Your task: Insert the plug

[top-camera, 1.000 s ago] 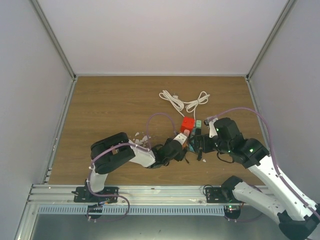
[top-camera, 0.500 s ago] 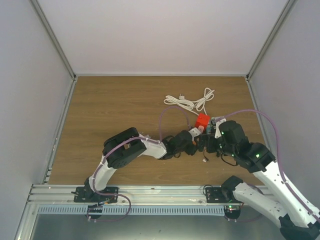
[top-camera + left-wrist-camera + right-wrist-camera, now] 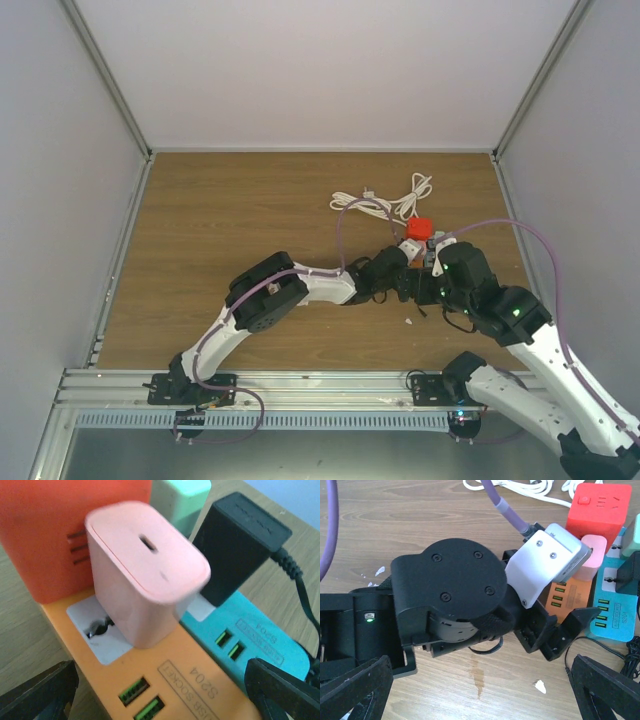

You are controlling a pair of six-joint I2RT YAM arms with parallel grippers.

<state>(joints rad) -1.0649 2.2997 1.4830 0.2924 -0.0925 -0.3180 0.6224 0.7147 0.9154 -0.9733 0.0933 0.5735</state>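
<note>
Risk: seating depth of the pink plug (image 3: 145, 575) can't be judged. If only part-in, it could be knocked loose when the left tool (image 3: 159, 691) is withdrawn, or the orange strip (image 3: 175, 680) dragged across the counter (image 3: 420, 510). Plug: pale pink rounded block w/ USB-C slot on top, stood in the strip's socket beside a red block (image 3: 45, 530). Left tool & right tool (image 3: 480, 680) are seen released, nothing gripped.
</note>
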